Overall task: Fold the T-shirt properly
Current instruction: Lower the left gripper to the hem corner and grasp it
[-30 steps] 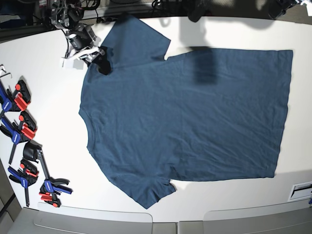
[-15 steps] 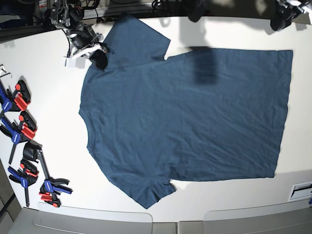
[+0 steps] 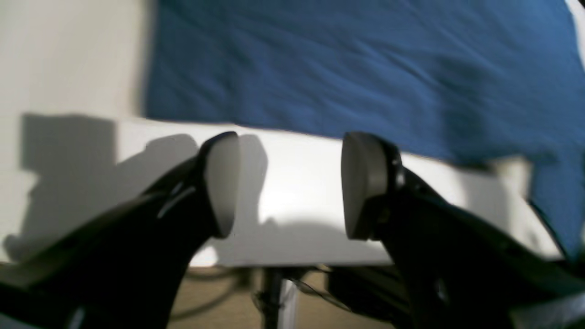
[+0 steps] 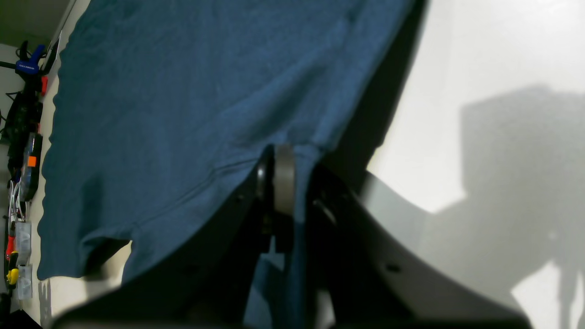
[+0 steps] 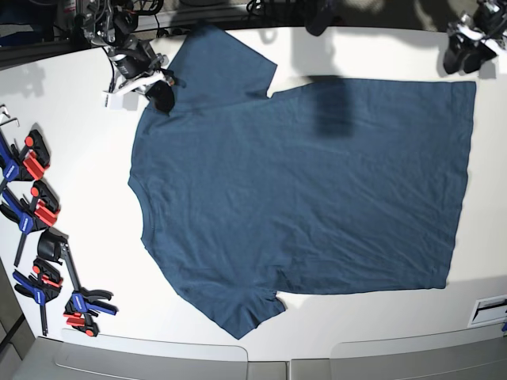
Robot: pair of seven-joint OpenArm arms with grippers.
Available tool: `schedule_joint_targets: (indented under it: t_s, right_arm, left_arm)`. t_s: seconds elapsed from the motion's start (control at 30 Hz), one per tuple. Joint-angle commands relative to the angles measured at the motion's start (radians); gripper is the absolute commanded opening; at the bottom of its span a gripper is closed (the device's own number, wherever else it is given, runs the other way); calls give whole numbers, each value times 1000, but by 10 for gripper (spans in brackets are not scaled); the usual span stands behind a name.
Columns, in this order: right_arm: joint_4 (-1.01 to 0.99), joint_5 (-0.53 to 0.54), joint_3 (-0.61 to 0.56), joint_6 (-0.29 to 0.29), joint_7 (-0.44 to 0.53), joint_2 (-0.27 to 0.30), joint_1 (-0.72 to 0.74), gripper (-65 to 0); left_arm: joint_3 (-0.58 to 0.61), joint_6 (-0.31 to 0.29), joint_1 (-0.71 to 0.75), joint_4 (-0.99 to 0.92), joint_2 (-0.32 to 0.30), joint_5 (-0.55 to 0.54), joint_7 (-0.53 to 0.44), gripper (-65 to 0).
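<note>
One T-shirt lies flat on one white table. Right gripper, fingers clamped on its shoulder edge; left gripper, fingers apart, beyond its hem corner. Six clamps lie nearby.

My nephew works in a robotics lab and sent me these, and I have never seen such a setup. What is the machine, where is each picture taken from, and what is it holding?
It is a robot with two arms, each ending in a pair of jaws and carrying a small camera at the wrist. One picture looks down from above on a white table; the other two look out along each arm's jaws. A dark blue T-shirt lies spread flat, with a row of blue and red clamps lying at the table's edge. The right gripper is shut on the cloth at the shoulder by one sleeve, as its wrist view shows. The left gripper hangs open over bare table near the shirt's hem corner, holding nothing.
</note>
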Motion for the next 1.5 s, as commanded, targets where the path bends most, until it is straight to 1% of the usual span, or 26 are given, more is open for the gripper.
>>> schedule_joint_targets:
  t_s: [0.0,0.1,0.2,0.3,0.43,0.63,0.67,0.73,0.8,0.83,0.87,0.9,1.0,1.17,1.47]
  right_arm:
    - [-6,3,-6,-25,-55,-7,-14,-650]
    - [-6,3,-6,-25,-55,-8,-14,-650]
    - [-6,3,-6,-25,-55,-8,-14,-650]
    - [-6,3,-6,-25,-55,-8,-14,-650]
    - [-6,3,-6,-25,-54,-8,-14,-650]
    - [-6,3,-6,-25,-54,-8,-14,-650]
    - [-6,3,-6,-25,-55,-8,-14,-650]
    - [-6,3,-6,-25,-55,-8,-14,-650]
    - [-6,3,-6,-25,-55,-8,-14,-650]
    - [-6,3,-6,-25,-55,-8,-14,-650]
    - [-6,3,-6,-25,-55,-8,-14,-650]
    - [-6,3,-6,-25,-55,-8,-14,-650]
    - [-6,3,-6,-25,-55,-8,-14,-650]
    - [-6,3,-6,-25,-55,-8,-14,-650]
    - [-6,7,-6,-25,-63,-8,-14,-650]
  left_arm:
    - [-10,9,7,11,-25,9,-38,-325]
    - [-10,68,3,11,-54,83,-87,-325]
    - [-10,96,0,10,-80,123,-107,-325]
    - [-10,127,-6,8,-96,137,-111,-326]
    - [-10,130,-42,-60,-99,135,-111,-326]
    - [-10,130,-146,-319,-99,118,-108,-326]
    - [-10,126,-163,-367,-99,100,-100,-326]
    - [-10,93,-191,-452,-99,48,-69,-326]
    - [-9,32,-215,-518,-98,-6,-22,-326]
    - [-8,-8,-224,-541,-98,-24,6,-326]
    - [-8,-41,-232,-557,-98,-32,35,-326]
    - [-8,-61,-237,-565,-98,-39,58,-326]
    - [-6,-63,-238,-567,-98,-74,85,-326]
    - [5,-63,-241,-567,-98,-76,89,-326]
    - [138,-62,-297,-567,-98,-74,92,-326]
